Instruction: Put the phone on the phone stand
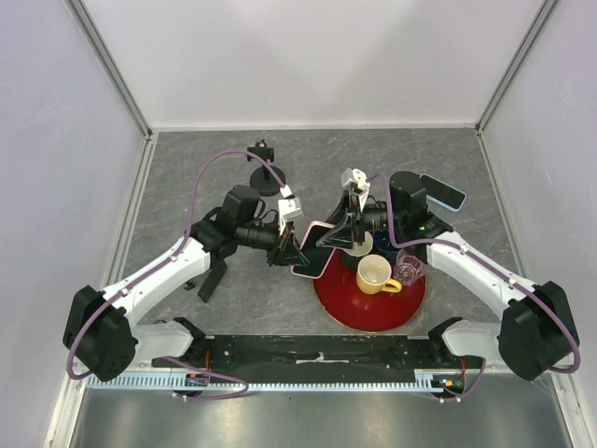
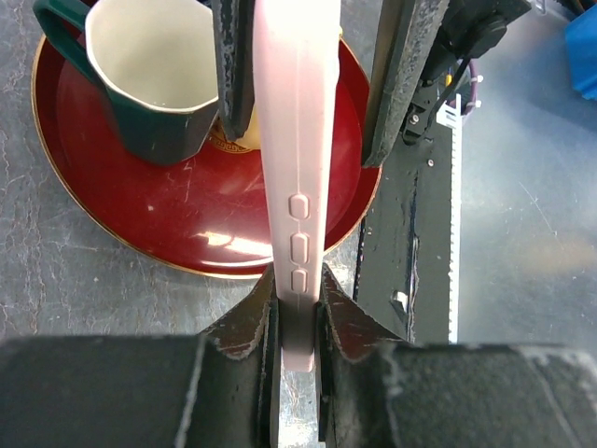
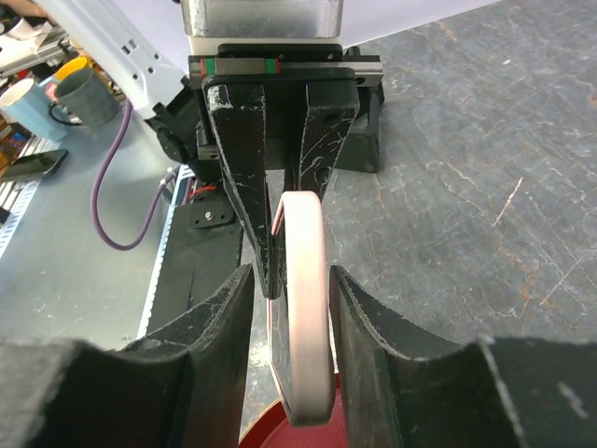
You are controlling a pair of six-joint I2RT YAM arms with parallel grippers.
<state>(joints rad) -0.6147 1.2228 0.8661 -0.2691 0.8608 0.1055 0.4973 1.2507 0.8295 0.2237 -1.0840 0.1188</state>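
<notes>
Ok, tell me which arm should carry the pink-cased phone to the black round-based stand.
Left. The left gripper is clamped on the pink-cased phone, the right gripper brackets it with a gap showing, and the black round-based stand stands on the left arm's side.

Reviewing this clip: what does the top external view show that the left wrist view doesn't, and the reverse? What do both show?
Only the top external view shows the black phone stand, with nothing on it, and the clear glass. Only the left wrist view shows three side buttons on the edge of the pink-cased phone, and a gap between it and one finger of the right hand. Both show the phone gripped by the left hand, the right hand around it, and the round red plate.
</notes>
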